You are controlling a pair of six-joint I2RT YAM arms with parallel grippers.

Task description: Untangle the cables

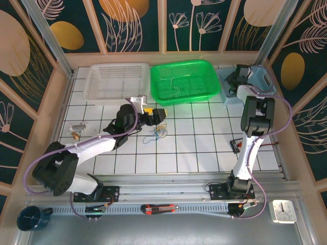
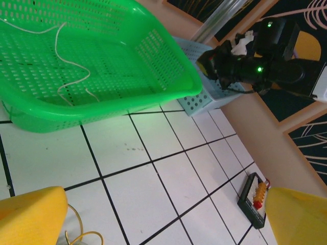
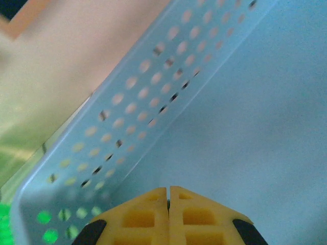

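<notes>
The cables [image 1: 157, 135] lie as a small clump of thin blue and pale strands on the white tiles, just in front of my left gripper [image 1: 159, 116]. In the left wrist view that gripper [image 2: 163, 219] is open, its yellow fingers [image 2: 30, 214] wide apart over bare tile. A pale yellow strand [image 2: 76, 234] curls by the left finger. More thin whitish wires [image 2: 66, 66] lie in the green basket [image 1: 204, 69]. My right gripper [image 3: 168, 196] is shut, down inside the pale blue basket [image 3: 127, 127], with nothing visibly held.
A white basket [image 1: 97, 87] stands left of the green one, and the pale blue basket [image 1: 263, 76] sits at the back right. A small dark block with yellow and red parts [image 1: 236, 146] lies near the right arm. A clear item [image 1: 77, 126] lies at the left.
</notes>
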